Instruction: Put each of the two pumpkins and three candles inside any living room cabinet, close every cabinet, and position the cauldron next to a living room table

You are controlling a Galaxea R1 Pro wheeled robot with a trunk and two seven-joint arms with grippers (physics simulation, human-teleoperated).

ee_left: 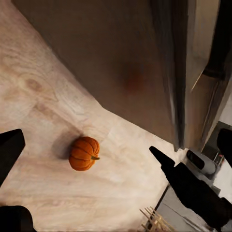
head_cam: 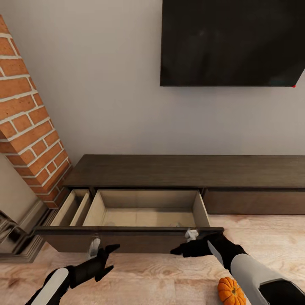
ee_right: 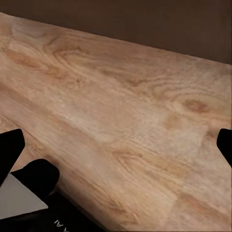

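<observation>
— While we list the room from the head view, what heads the entry?

— Item one: the cabinet [head_cam: 186,169], long, low, dark brown, its long axis running side to side along the pale wall under the black screen [head_cam: 231,42]. At its left end, beside the red brick chimney [head_cam: 29,123], one wide drawer [head_cam: 146,209] stands pulled out toward us, beige inside; we see nothing lying in it. A narrower compartment [head_cam: 75,207] sits open just left of it.

— And the pumpkins?

— Item two: we count one pumpkin [head_cam: 231,291] on the plank floor [head_cam: 271,237], in front of the cabinet, just beside our right forearm. The left wrist view shows a pumpkin [ee_left: 83,153] on the floor too, standing upright, its stem pointing up.

— Our grippers?

— Item three: left gripper [head_cam: 104,257], fingers spread apart, nothing between them, in front of the drawer's face. Item four: right gripper [head_cam: 181,248], near the drawer front's right end; from the head view we cannot tell its state, but its wrist view shows dark fingertips [ee_right: 9,150] at opposite edges, wide apart, bare floor between.
</observation>
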